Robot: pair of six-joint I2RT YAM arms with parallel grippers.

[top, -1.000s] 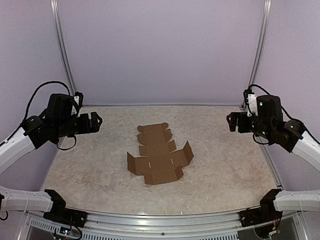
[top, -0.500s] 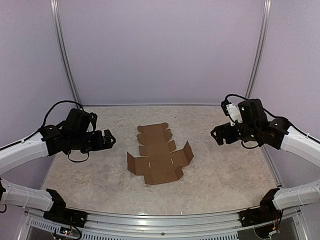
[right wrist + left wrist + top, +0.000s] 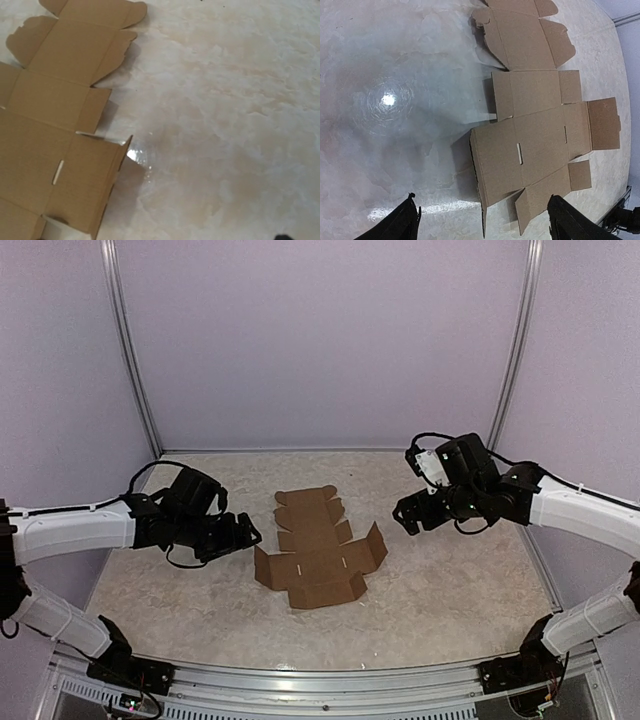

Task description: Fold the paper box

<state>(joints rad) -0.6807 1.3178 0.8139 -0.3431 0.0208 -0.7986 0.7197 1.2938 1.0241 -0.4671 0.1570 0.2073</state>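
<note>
The paper box (image 3: 318, 555) lies as a flat brown die-cut sheet in the middle of the table, its left and right side flaps tilted up and its rounded tabs pointing away from me. My left gripper (image 3: 250, 537) hovers just left of the sheet, open and empty. In the left wrist view the sheet (image 3: 540, 135) fills the right half, and the raised left flap edge sits between the spread fingertips (image 3: 405, 225). My right gripper (image 3: 403, 520) hangs open just right of the sheet. The right wrist view shows the sheet (image 3: 55, 125) at left, with its fingers almost wholly out of frame.
The table top (image 3: 460, 590) is pale marbled stone. Purple walls with metal posts (image 3: 512, 350) close in the back and sides. A metal rail (image 3: 320, 680) runs along the near edge between the arm bases.
Both arms have swung inward and down from the table's sides to either side of the sheet. The sheet has not moved.
</note>
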